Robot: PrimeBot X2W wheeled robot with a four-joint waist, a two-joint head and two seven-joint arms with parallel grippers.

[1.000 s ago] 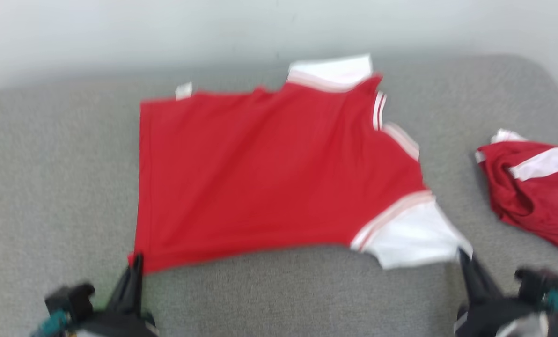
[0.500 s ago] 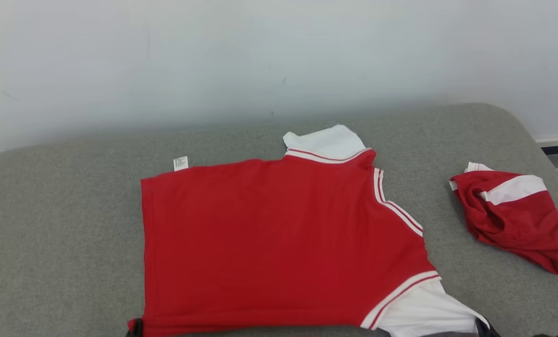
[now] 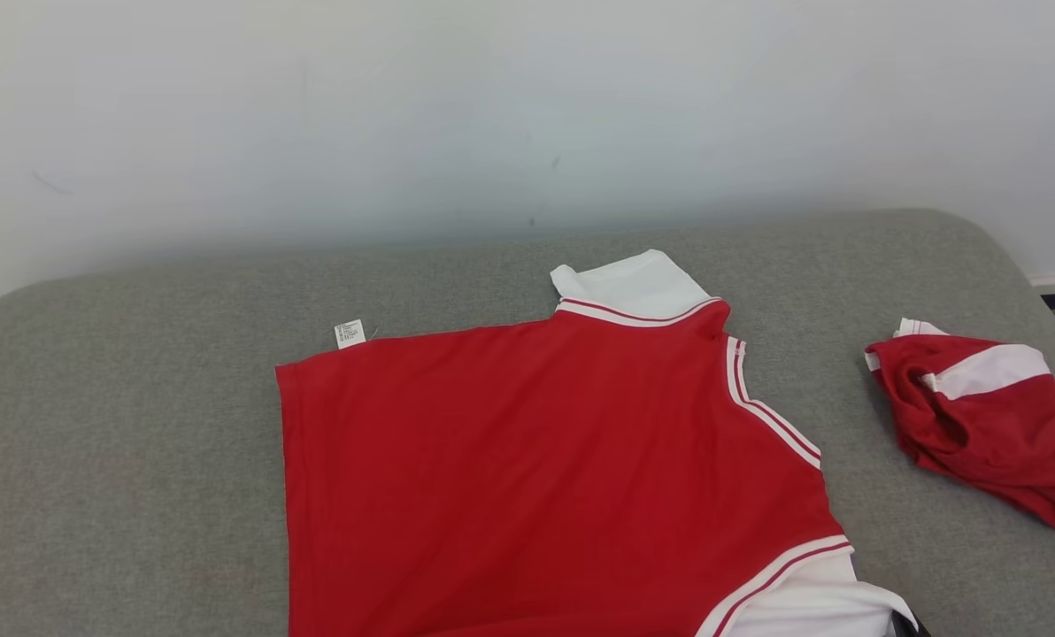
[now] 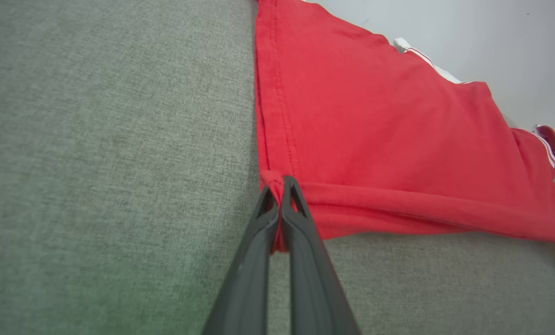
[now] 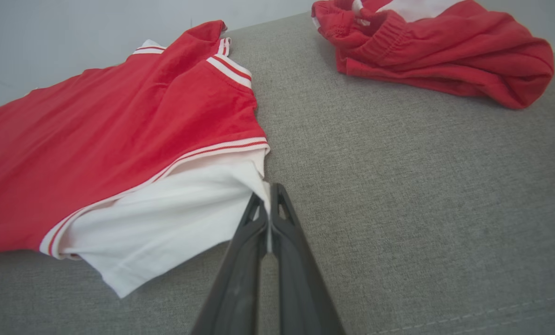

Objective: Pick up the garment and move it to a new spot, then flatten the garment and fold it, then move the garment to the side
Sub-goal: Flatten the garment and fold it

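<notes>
With the left gripper [image 4: 281, 186] clamped on the red shirt [image 3: 536, 460] at its 7 o'clock hem corner and the right gripper [image 5: 269, 193] on its 5 o'clock white sleeve [image 5: 175, 214], pull both evenly toward 6 o'clock, flattening it across the grey cushion [image 3: 120, 442].

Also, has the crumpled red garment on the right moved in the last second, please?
No. The crumpled garment keeps its place by the right edge of the couch; only the camera shifted.

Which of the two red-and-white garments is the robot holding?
The large shirt spread flat in the middle: the left gripper pinches its red hem corner, the right gripper its white sleeve. The crumpled garment on the right lies untouched.
</notes>
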